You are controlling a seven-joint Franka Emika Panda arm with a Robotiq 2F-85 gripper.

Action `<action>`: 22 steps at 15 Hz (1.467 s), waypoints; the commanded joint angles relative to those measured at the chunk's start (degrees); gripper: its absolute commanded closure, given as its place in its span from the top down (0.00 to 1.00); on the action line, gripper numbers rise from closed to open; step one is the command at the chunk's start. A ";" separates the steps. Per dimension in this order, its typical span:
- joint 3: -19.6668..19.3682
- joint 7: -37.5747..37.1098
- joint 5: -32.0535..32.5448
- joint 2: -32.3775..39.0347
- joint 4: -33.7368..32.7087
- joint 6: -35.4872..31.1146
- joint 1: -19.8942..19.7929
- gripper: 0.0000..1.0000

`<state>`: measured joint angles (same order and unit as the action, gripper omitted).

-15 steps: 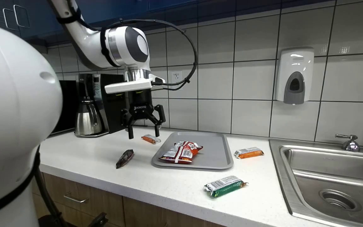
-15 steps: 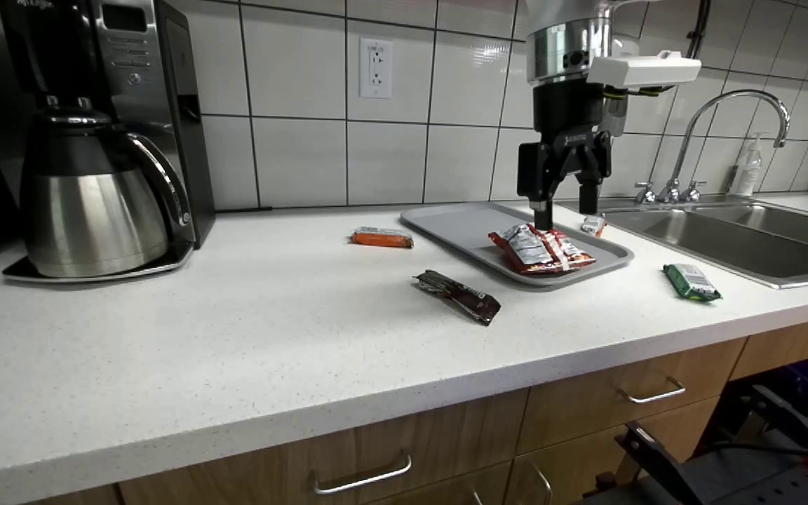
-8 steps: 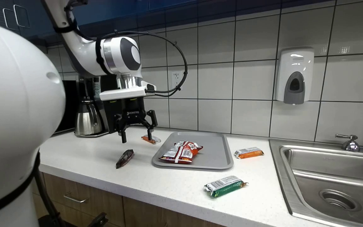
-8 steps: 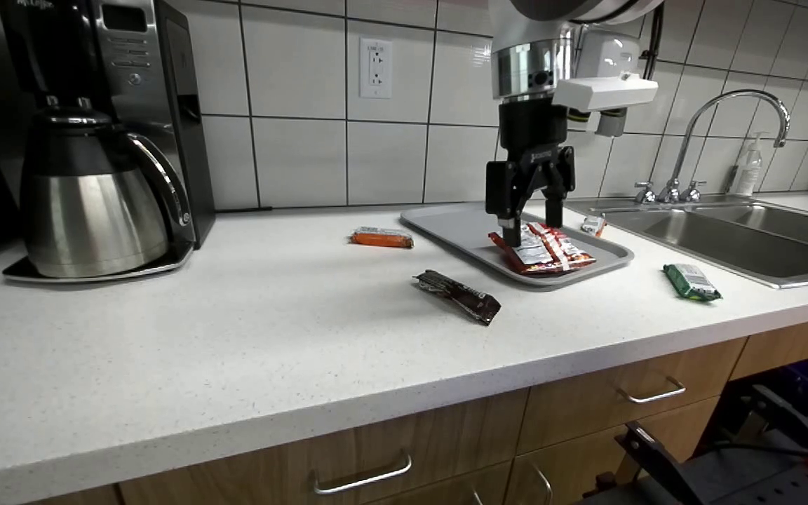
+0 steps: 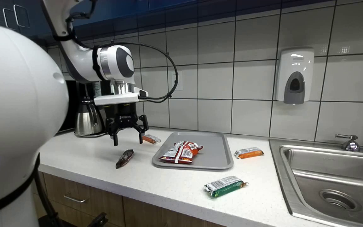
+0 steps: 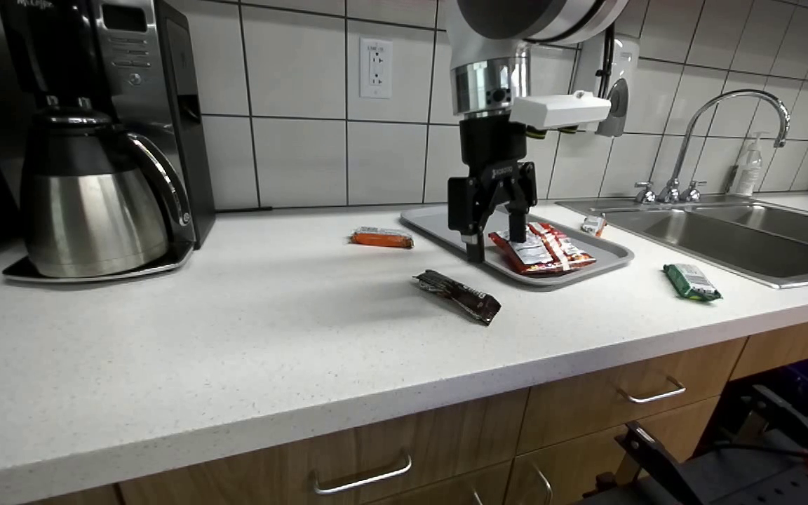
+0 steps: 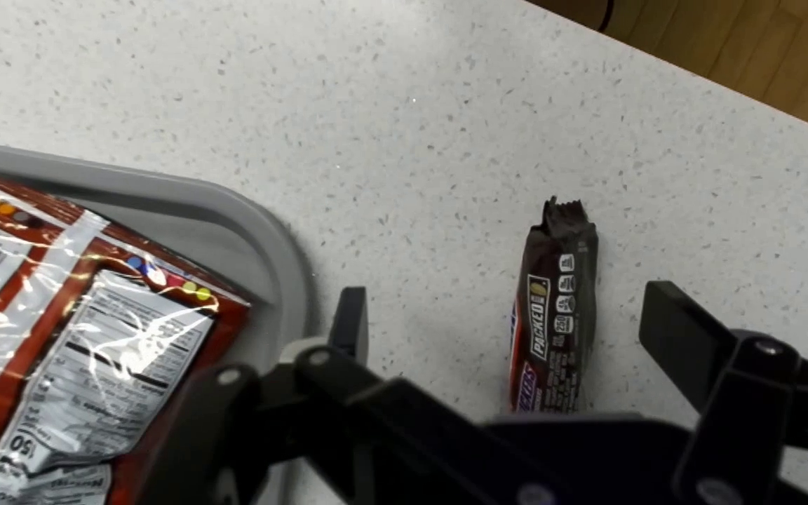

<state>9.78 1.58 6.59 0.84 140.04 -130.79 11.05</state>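
White counter [image 6: 186, 351], tiled wall [image 6: 299, 161]: wide gripper [image 7: 506, 315] above Snickers bar [image 7: 560, 315]

Fingers spread wide, nothing held. From my end, the wrist view gives the key relation: bar right of centre, close to upright in the frame, long axis running roughly square across the line between the fingertips. It shows between them, but nearer the finger [image 7: 684, 344] at frame right. Bar's lower end is hidden behind the gripper body. Only one arm, so no question of which is nearer.

Height I can't judge from the wrist. Both exterior views do it: tips hang above the counter, apart from the bar, which sits just lower in the frame.

Wrist only: the readable label. Tray [image 7: 285, 273] and red bag [image 7: 95, 365] fill its left side, rim just beside the frame-left finger. Green bar [image 5: 225, 186] and sink [image 5: 288, 186] show in both exterior views, never in the wrist.
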 commanded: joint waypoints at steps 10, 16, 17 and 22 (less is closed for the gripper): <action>1.01 -2.54 3.38 13.24 -7.51 -4.07 3.11 1.00; 0.59 -3.07 6.37 15.54 -8.36 -6.17 3.58 1.00; 0.67 -2.76 6.05 15.47 -8.41 -6.07 3.47 1.00; 0.92 -1.89 4.95 14.09 -8.36 -5.96 2.98 1.00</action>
<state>10.74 0.13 11.41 15.85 132.19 -136.86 13.94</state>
